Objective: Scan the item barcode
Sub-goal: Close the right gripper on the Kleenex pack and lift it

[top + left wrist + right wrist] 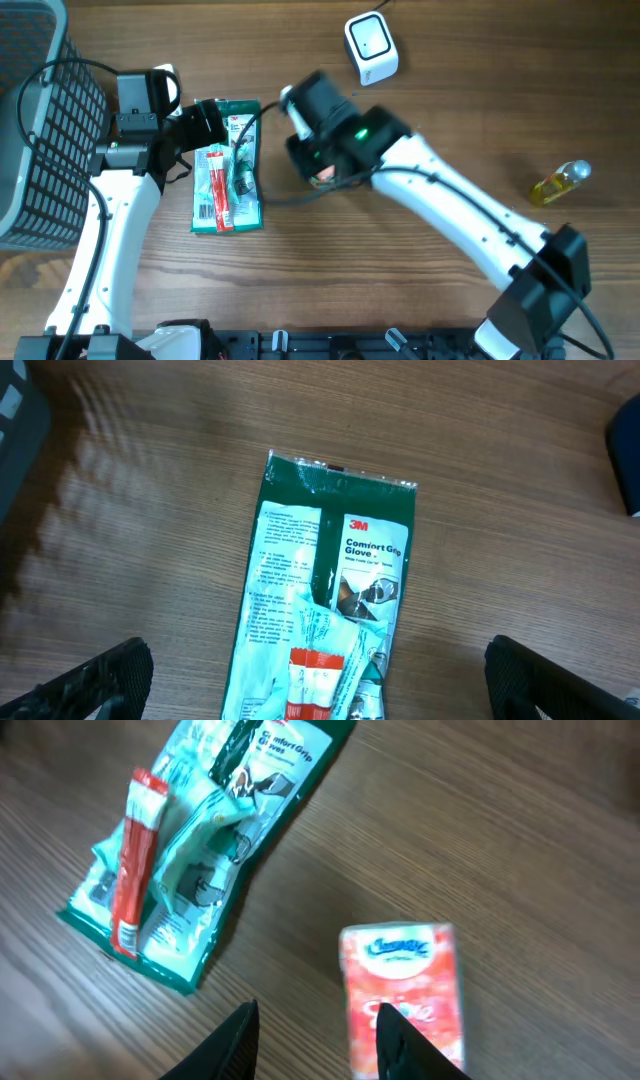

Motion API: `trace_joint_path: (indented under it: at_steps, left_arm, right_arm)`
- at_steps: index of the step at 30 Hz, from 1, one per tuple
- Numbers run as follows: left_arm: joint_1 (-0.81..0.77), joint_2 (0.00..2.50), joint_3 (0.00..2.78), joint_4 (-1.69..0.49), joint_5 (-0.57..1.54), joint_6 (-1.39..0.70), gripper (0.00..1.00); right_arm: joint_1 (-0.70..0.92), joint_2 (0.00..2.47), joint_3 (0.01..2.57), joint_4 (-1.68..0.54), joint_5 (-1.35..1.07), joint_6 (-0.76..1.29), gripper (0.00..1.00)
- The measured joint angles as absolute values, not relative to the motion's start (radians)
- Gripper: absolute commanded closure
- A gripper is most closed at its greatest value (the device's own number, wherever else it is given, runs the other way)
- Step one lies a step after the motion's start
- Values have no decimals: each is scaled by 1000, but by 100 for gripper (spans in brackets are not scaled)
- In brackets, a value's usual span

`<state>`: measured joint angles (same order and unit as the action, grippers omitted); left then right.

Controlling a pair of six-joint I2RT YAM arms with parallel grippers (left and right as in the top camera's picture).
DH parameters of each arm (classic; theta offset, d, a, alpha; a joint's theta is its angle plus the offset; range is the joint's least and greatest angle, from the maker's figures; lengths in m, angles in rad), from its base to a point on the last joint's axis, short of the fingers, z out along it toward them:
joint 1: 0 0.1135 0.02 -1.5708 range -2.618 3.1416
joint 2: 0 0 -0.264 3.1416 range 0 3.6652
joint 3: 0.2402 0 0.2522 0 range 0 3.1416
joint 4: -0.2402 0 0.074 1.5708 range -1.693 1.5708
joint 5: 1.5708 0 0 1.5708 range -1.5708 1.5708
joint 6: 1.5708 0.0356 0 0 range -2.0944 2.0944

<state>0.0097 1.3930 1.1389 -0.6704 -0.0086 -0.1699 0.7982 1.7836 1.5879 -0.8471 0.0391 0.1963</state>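
This looks like a mock shop checkout built for robot trials. A wooden table (450, 90) carries a small white barcode scanner (371, 47), a grey plastic basket (40, 130) and packaged retail goods: a glove packet (228, 165), a tissue pack (405, 995) and a small bottle (560, 183). A left arm (110, 230) and a right arm (470, 215) reach over it.

Smooth, satin wood-grain tabletop (450, 90). Crinkled glossy film on the glove packet (330, 590); shiny red wrap on the tissue pack (400, 985). At one o'clock, the scanner (371, 45) is smooth white plastic.
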Motion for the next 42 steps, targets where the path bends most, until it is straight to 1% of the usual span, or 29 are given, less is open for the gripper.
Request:
trace_joint_path:
  at_steps: [1, 2, 3, 5, 7, 9, 10, 15, 16, 17, 19, 20, 42]
  left_arm:
    - [10, 1393, 1139, -670, -9, -170, 0]
    - [10, 1393, 1139, -670, -9, -170, 0]
    - [10, 1393, 1139, -670, -9, -170, 0]
    - [10, 1393, 1139, -670, -9, -170, 0]
    - [10, 1393, 1139, -670, -9, -170, 0]
    - [10, 1393, 1139, -670, -9, -170, 0]
    - [10, 1393, 1139, -670, -9, -170, 0]
    - [10, 1393, 1139, -670, -9, -170, 0]
    - [10, 1393, 1139, -670, -9, -170, 0]
    - [10, 1393, 1139, -670, -9, -170, 0]
    - [10, 1393, 1139, -670, -9, -170, 0]
    - [10, 1393, 1139, -670, -9, -170, 0]
    - [10, 1393, 1139, -670, -9, -170, 0]
  right_arm:
    - [824, 1785, 1584, -839, 76, 196, 57]
    - [846, 1790, 1580, -829, 110, 196, 48]
    - [865, 1802, 1579, -822, 142, 194, 43]
    - [882, 1828, 1578, -816, 178, 188, 26]
    - [891, 1864, 1573, -816, 218, 195, 18]
    - [891, 1891, 1572, -816, 238, 201, 5]
    - [891, 1899, 1572, -815, 245, 202, 0]
    - [890, 1915, 1570, -812, 260, 207, 1]
    - [889, 1915, 1570, -811, 261, 207, 10]
    - [889, 1915, 1570, -811, 263, 208, 26]
    - [888, 1915, 1570, -812, 266, 207, 51]
    - [888, 1915, 1570, -811, 267, 209, 56]
    - [887, 1915, 1562, -875, 316, 208, 57]
